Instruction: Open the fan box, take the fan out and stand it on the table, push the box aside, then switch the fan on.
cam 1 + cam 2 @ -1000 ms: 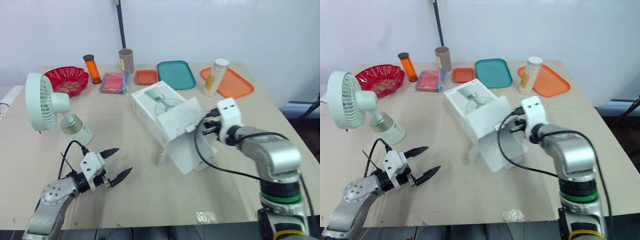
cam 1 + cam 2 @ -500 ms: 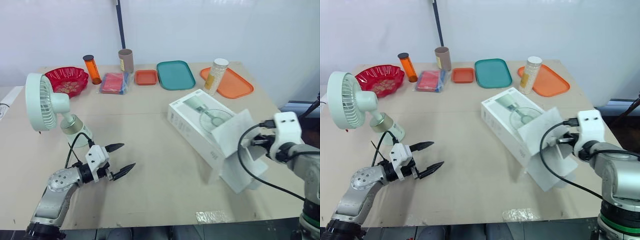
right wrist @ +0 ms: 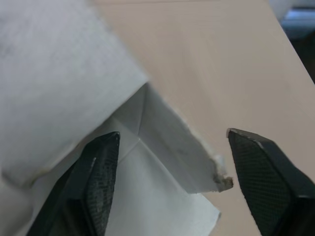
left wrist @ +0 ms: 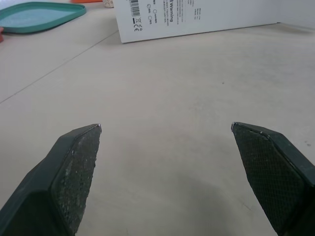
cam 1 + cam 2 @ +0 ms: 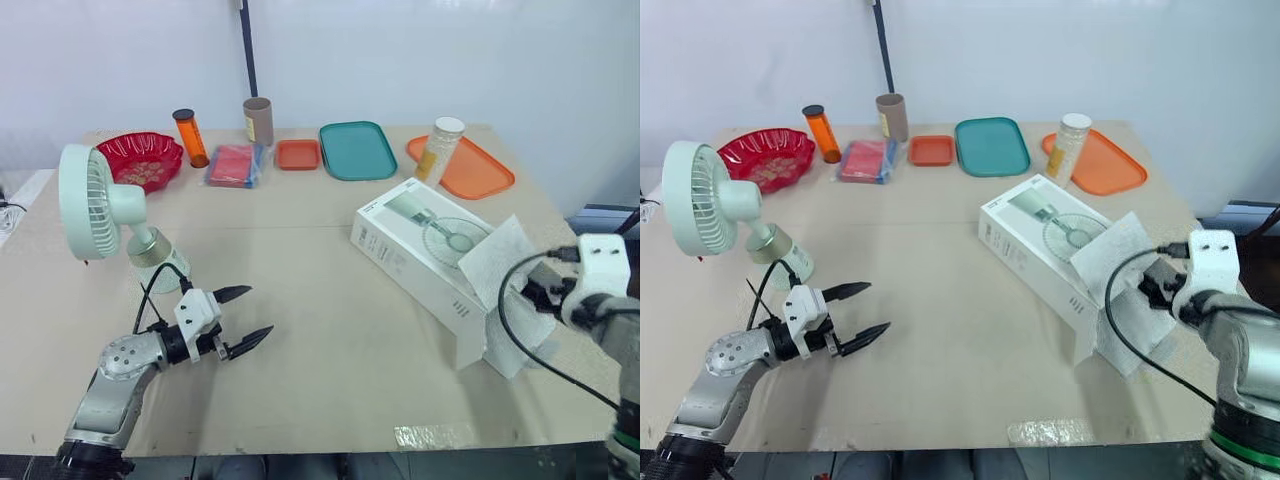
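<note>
The pale green fan [image 5: 97, 208] is out of its box and stands on the bench [image 5: 300, 340] at about 9 o'clock. Its base is on the surface and its round head is turned side-on. The white box [image 5: 425, 255] lies on its long side at about 3 o'clock, well apart from the fan, with the printed fan picture facing up. It runs slantwise from 11 o'clock to 5 o'clock. Its end flap [image 5: 498, 264] at the 5 o'clock end is open and sticks up.

The left fingers [image 5: 235, 294] are at about 7 o'clock, just in front of the fan's base, low over bare bench. They are spread wide and hold nothing. The left wrist view shows only bench surface between them, with the box's barcode end far ahead.

The right fingers [image 3: 98, 172] are at about 4 o'clock, at the box's open end. They are spread wide, with the flap's torn edge between them, and they do not pinch it.

Along the 12 o'clock edge stand a red bowl [image 5: 140, 160], an orange bottle [image 5: 188, 138], a brown tube [image 5: 258, 120], a red packet [image 5: 233, 165], a small orange tray [image 5: 297, 154], a teal tray [image 5: 357, 150] and a larger orange tray [image 5: 475, 172]. A white-lidded jar [image 5: 438, 150] stands at the larger orange tray's 9 o'clock end.
</note>
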